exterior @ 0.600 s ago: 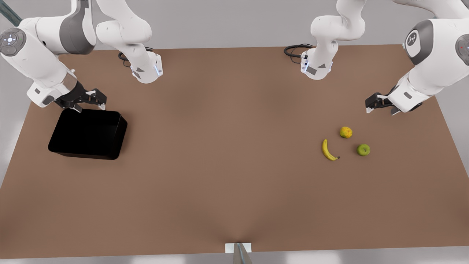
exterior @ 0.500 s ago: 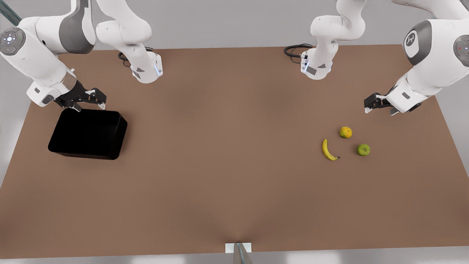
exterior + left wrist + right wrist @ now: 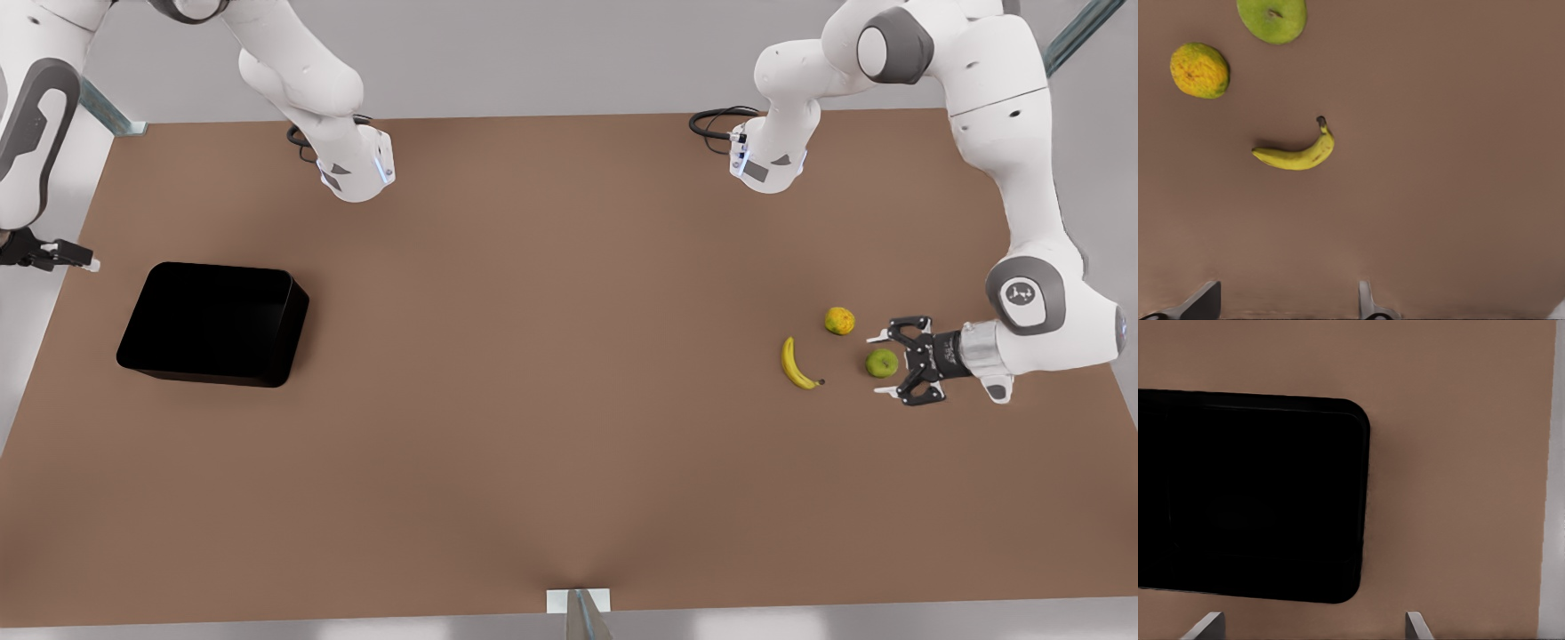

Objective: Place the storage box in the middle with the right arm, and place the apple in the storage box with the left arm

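Black storage box (image 3: 213, 323) holds nothing; apple (image 3: 882, 363) outside.

- The brown table (image 3: 551, 400) carries everything beneath me.
- The storage box (image 3: 213, 323) sits just ahead of my right fingertips.
- The apple (image 3: 882, 363), orange fruit (image 3: 839, 321) and banana (image 3: 797, 364) lie by my left fingertips.

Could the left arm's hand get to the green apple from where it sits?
Probably yes. The left hand is open beside the apple, fingers spread to either side. The banana and the orange fruit lie apart from it.
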